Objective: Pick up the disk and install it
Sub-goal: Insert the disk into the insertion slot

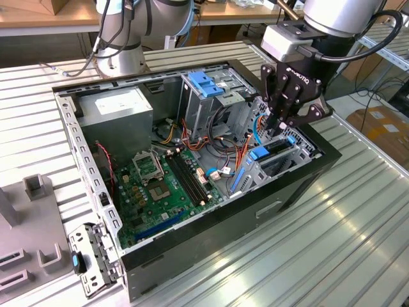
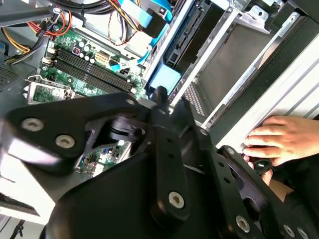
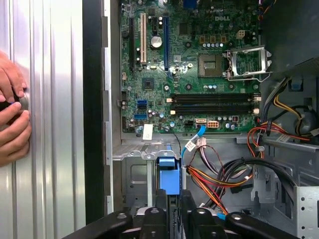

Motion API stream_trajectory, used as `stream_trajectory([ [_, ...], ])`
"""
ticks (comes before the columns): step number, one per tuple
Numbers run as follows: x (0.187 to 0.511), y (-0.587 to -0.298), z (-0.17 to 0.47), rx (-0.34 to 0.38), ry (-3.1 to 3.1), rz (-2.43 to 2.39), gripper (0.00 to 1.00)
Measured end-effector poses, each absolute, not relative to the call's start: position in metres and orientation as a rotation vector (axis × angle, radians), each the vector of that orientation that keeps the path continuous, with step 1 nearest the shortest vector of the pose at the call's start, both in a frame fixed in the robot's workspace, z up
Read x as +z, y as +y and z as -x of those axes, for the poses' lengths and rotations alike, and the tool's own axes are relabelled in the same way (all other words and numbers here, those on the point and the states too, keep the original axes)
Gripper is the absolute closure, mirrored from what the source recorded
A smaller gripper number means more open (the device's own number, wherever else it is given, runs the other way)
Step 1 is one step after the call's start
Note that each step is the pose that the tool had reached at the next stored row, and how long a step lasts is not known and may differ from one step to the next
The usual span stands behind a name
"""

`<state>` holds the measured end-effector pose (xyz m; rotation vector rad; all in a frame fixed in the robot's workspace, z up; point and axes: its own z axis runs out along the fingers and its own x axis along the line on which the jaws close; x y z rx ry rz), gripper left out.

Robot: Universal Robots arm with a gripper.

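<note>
Gripper (image 3: 173,195) nearly closed, just above disk (image 3: 168,172) at blue carrier edge.

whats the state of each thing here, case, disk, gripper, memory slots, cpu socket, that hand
computer case, open, inside exposed
disk, in the drive bay under the gripper; whether fully seated cannot be told
gripper, low over the disk's blue carrier
memory slots, empty
processor socket, bare, no cooler on it
person's hand, resting on the table beside the case
</note>
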<state>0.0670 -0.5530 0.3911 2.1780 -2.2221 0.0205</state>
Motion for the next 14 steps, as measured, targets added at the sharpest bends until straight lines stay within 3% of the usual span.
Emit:
stream_trajectory([
  [4,0.3911,-0.5530,-0.0670,0.020,-2.222,-2.178,0.88],
  [14,0.3898,-0.5530,-0.0670,0.020,-2.222,-2.178,0.89],
])
